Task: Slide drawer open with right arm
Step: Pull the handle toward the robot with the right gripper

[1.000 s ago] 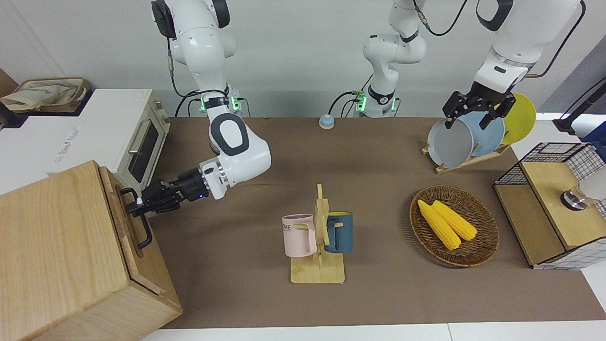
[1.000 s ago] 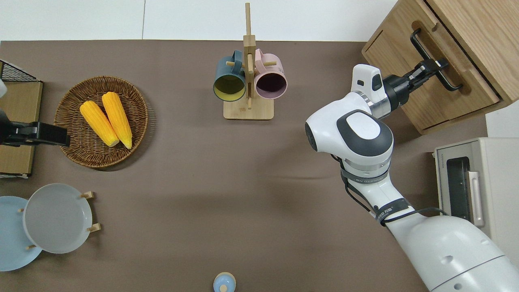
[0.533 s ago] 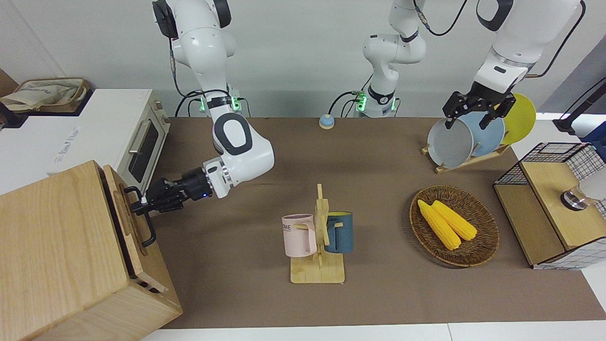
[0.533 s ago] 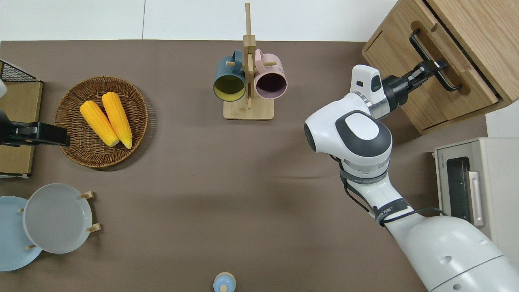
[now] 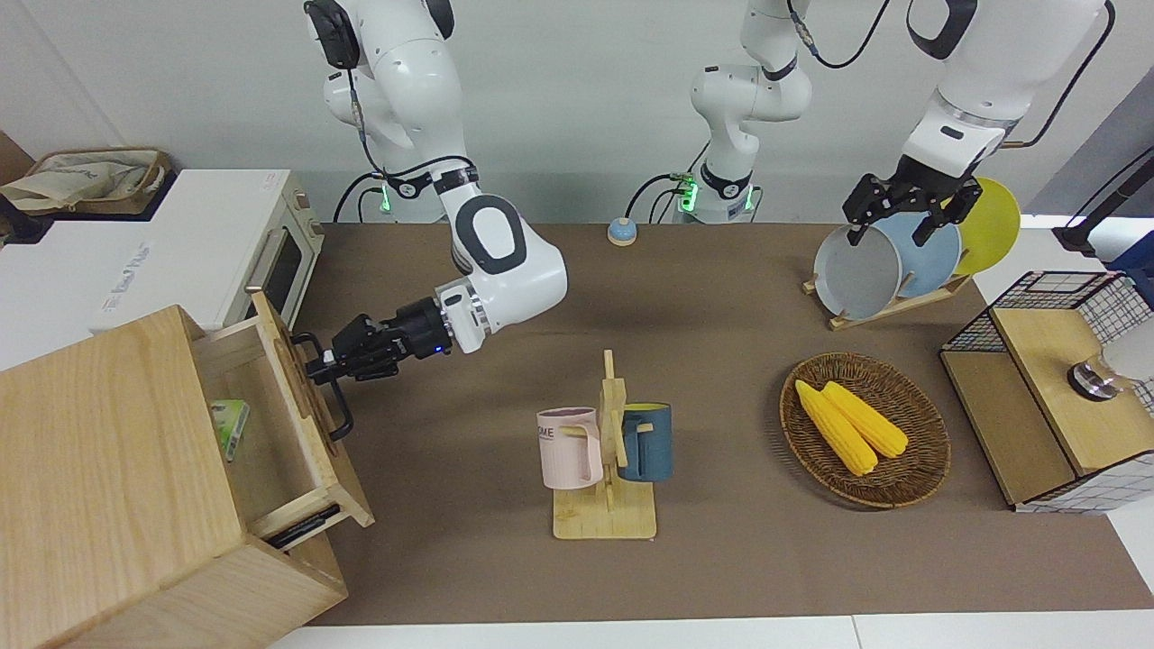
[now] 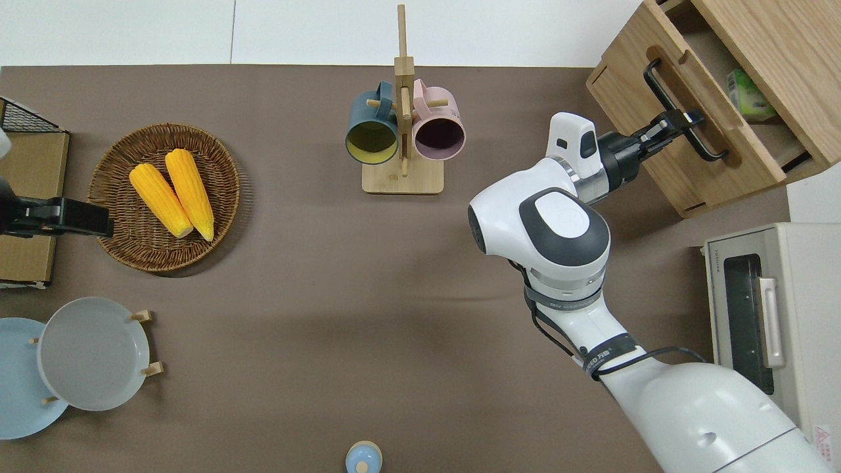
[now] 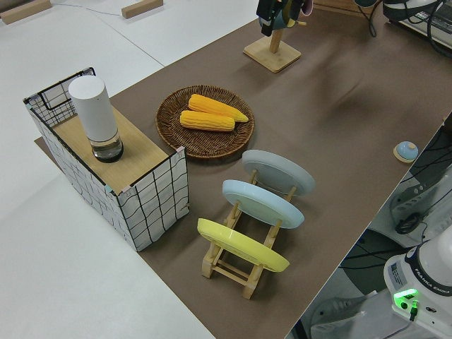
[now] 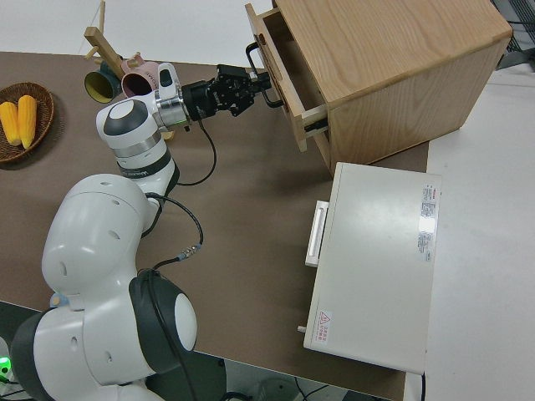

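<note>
The light-wood drawer point(image 5: 302, 410) point(image 6: 755, 148) point(image 8: 282, 79) stands pulled partway out of the pale wooden box point(image 5: 99, 469) point(image 6: 782, 39) at the right arm's end of the table. My right gripper point(image 5: 320, 368) point(image 6: 683, 121) point(image 8: 255, 83) is shut on the drawer's black bar handle point(image 5: 338, 410) point(image 6: 663, 85), on the handle's half nearer to the robots. A small green packet point(image 5: 230, 428) point(image 6: 746, 98) lies inside the drawer. The left arm is parked, its gripper point(image 5: 892, 221) open.
A white toaster oven point(image 5: 180, 252) point(image 6: 775, 315) stands beside the box, nearer to the robots. A mug rack point(image 5: 604, 451) point(image 6: 401, 131) holds two mugs mid-table. A basket of corn point(image 5: 865, 428), a plate rack point(image 5: 892, 261) and a wire-grid cabinet point(image 5: 1055, 388) sit toward the left arm's end.
The drawer has slid out of the box, drawn by my right gripper on its handle toward the middle of the table. Its inside and the green packet now show.
</note>
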